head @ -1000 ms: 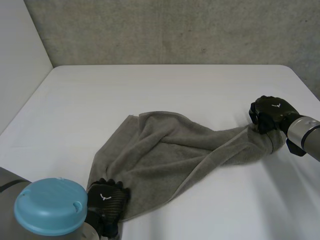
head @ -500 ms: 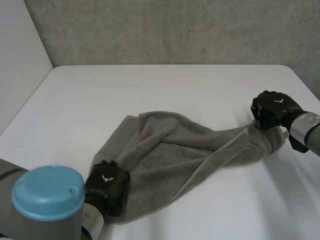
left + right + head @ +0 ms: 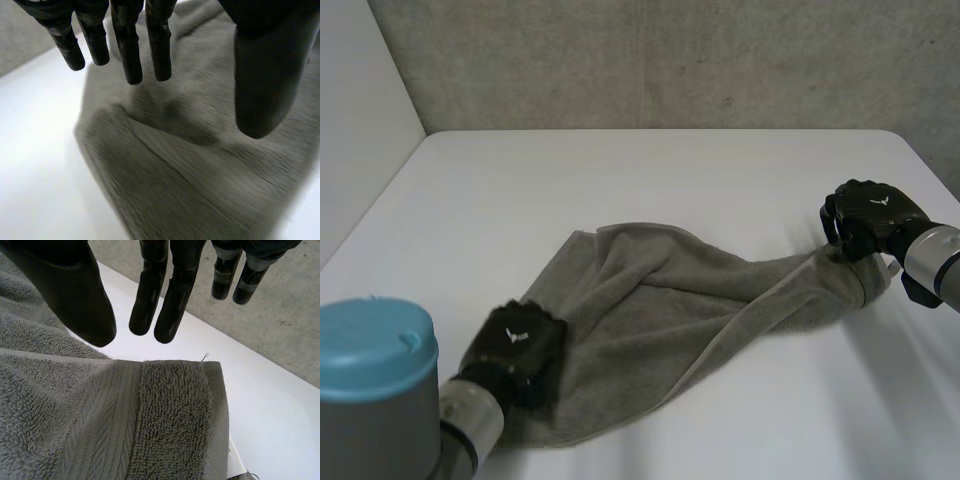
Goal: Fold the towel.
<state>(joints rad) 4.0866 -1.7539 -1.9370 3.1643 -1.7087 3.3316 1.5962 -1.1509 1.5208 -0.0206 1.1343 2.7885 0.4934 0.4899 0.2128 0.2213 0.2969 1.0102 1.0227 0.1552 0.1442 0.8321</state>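
Grey towel (image 3: pixel 660 310) lies rumpled, the white-emblemed left hand (image 3: pixel 515 350) over its near corner and right hand (image 3: pixel 868 215) over its far end, both with fingers bent downward.

No words or numbers can be read anywhere. There is just a tiny white mark (image 3: pixel 517 336) on the back of the left robot hand (image 3: pixel 525 358), and one like it on the right robot hand (image 3: pixel 865 222). Both are too small to make out.
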